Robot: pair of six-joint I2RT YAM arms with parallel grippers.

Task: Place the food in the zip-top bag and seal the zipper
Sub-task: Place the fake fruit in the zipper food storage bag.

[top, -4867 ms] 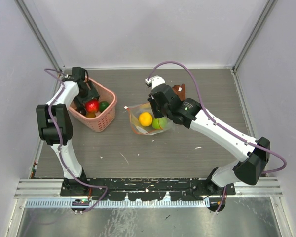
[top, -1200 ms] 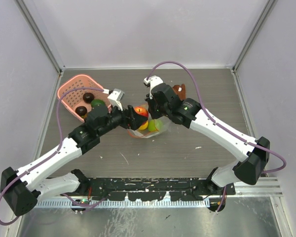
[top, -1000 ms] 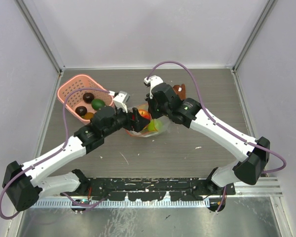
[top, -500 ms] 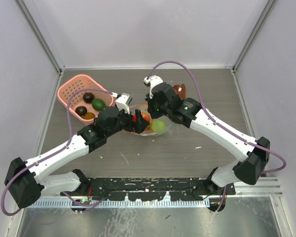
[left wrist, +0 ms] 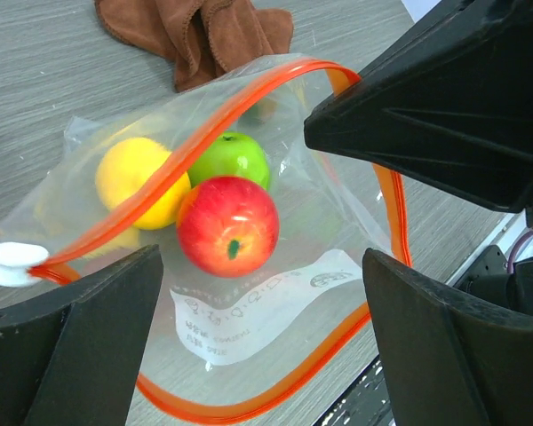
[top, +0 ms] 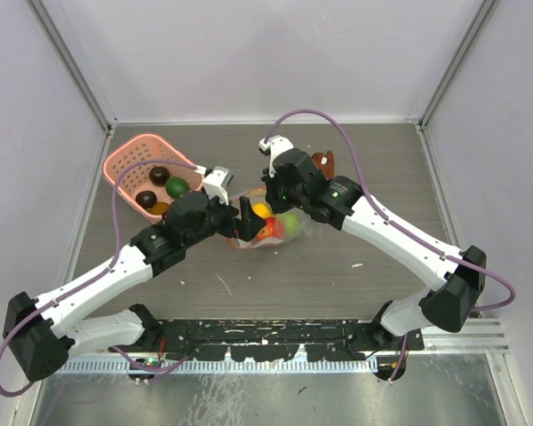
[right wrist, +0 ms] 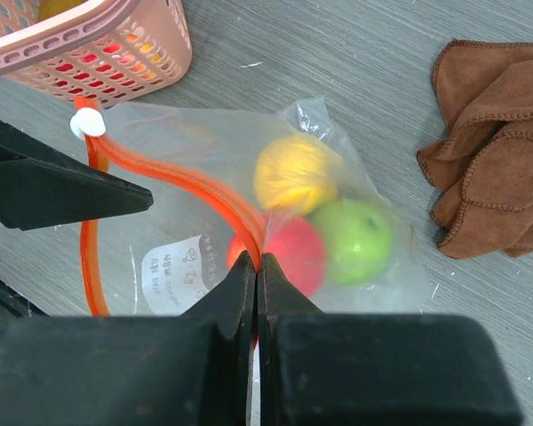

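Where the crinkly zip-top bag (left wrist: 324, 209) gapes, a glossy apple (left wrist: 227, 224) rests.

The top external camera hangs high behind the near edge of the bench (top: 338, 266) and looks down over the whole surface, with the far edge at the top. The left wrist camera sits close, peering down between the spread fingers of the left gripper (left wrist: 262, 257) toward the far right corner, into the zip-top bag (left wrist: 275, 302). The right wrist camera looks almost straight down past the pinched right gripper (right wrist: 256, 266), far edge upward. Both wrist views share the bag, its zipper (left wrist: 160, 191) and the brown cloth (left wrist: 195, 31); only the right one catches the pink basket (right wrist: 89, 44).
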